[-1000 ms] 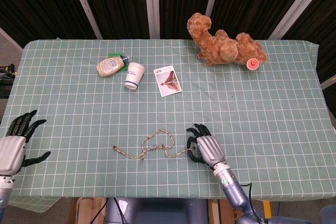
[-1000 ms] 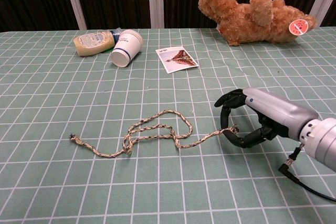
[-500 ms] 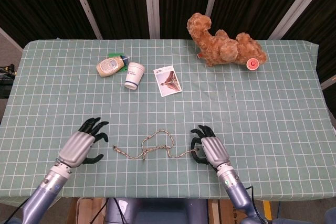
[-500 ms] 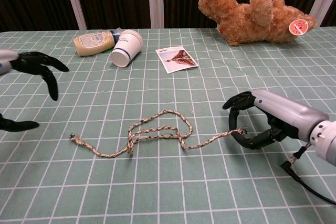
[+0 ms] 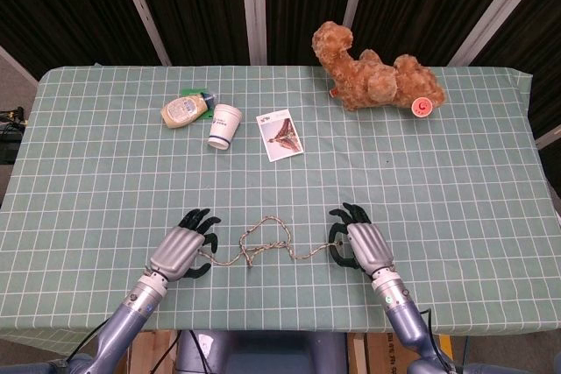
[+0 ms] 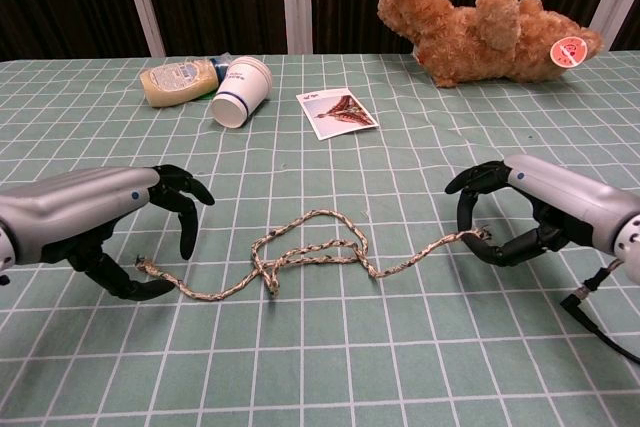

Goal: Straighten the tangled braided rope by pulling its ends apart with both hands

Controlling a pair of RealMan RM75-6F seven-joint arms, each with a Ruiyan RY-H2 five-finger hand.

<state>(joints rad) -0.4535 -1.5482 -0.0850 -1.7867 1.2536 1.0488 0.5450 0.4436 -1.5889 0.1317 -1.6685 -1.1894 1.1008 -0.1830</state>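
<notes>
A table covered with a green checked cloth [image 5: 456, 172] is seen in front of dark panels. The braided rope [image 6: 310, 252] is laid on the near part of it, with its long axis running left to right and a tangled loop in the middle. One end is found at each hand, so neither hand is nearer than the other. The right end is pinched by the curled fingers of the right hand [image 6: 520, 222]. The left hand [image 6: 120, 232] is placed over the left end with its fingers half curled; whether the end is already gripped cannot be told. An outward pull along this axis is judged to be needed.
</notes>
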